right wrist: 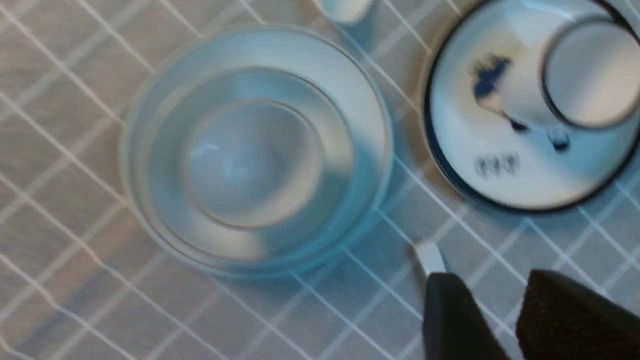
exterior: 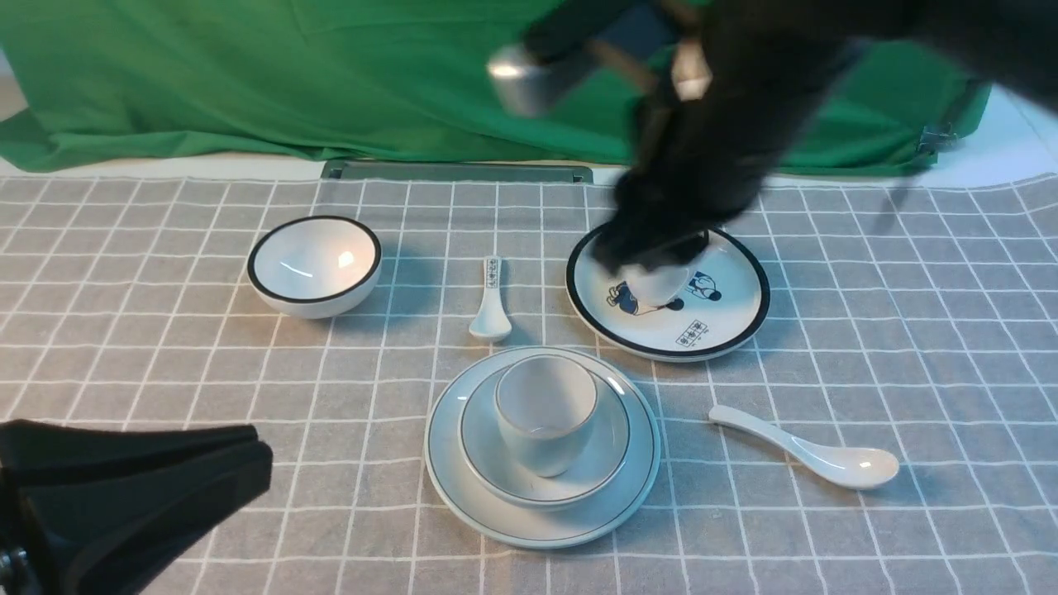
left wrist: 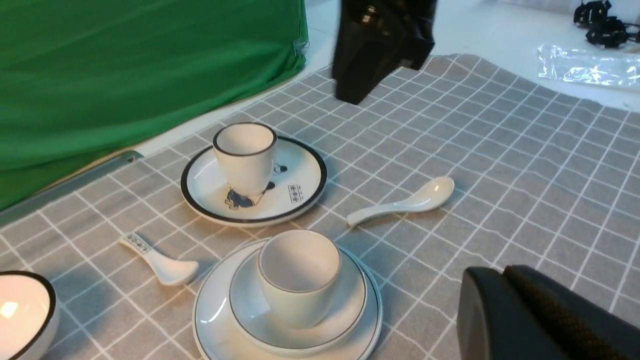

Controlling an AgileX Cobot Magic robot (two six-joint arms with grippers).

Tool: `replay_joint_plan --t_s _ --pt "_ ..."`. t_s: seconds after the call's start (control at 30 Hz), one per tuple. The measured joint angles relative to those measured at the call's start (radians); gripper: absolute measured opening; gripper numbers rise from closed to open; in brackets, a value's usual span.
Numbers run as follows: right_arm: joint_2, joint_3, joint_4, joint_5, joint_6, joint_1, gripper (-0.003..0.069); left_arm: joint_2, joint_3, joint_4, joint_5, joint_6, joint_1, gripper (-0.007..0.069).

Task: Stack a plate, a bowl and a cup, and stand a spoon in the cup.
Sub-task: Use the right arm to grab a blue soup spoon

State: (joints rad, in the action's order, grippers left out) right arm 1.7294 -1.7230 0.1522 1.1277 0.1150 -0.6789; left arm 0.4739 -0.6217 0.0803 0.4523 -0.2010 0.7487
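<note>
The plain white plate (exterior: 463, 496) lies at the front centre of the checked cloth. The shallow bowl (exterior: 607, 446) sits on it and the off-white cup (exterior: 545, 413) stands upright in the bowl. The plain white spoon (exterior: 806, 450) lies flat on the cloth to the right of the stack, and its handle tip (right wrist: 430, 257) shows just beyond one finger of my right gripper. My right gripper (right wrist: 492, 280) is open and empty, blurred with motion, and hangs over the cartoon plate (exterior: 711, 322). My left gripper (left wrist: 492, 272) is shut and empty at the front left, apart from the stack.
A black-rimmed cup (exterior: 657, 285) stands on the cartoon plate. A black-rimmed bowl (exterior: 314, 264) sits at the back left. A small spoon with dark marks (exterior: 491, 302) lies behind the stack. Green cloth (exterior: 248, 83) closes off the far side.
</note>
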Motion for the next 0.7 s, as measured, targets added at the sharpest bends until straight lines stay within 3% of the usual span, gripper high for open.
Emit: replay_joint_plan --t_s 0.1,0.27,0.43,0.7 --pt "0.000 0.157 -0.055 -0.006 0.080 0.128 0.0251 0.000 0.000 0.000 -0.002 0.000 0.000 0.0009" --pt "0.090 0.304 -0.206 -0.048 0.301 0.268 0.0402 0.000 0.000 0.000 0.001 -0.001 0.000 0.0009" --pt "0.177 0.309 -0.267 -0.154 0.469 0.307 0.0428 0.000 0.000 0.000 0.001 -0.001 0.000 0.0009" --pt "0.280 0.312 -0.271 -0.304 0.557 0.312 0.0427 0.000 0.000 0.003 0.001 -0.001 0.000 0.0009"
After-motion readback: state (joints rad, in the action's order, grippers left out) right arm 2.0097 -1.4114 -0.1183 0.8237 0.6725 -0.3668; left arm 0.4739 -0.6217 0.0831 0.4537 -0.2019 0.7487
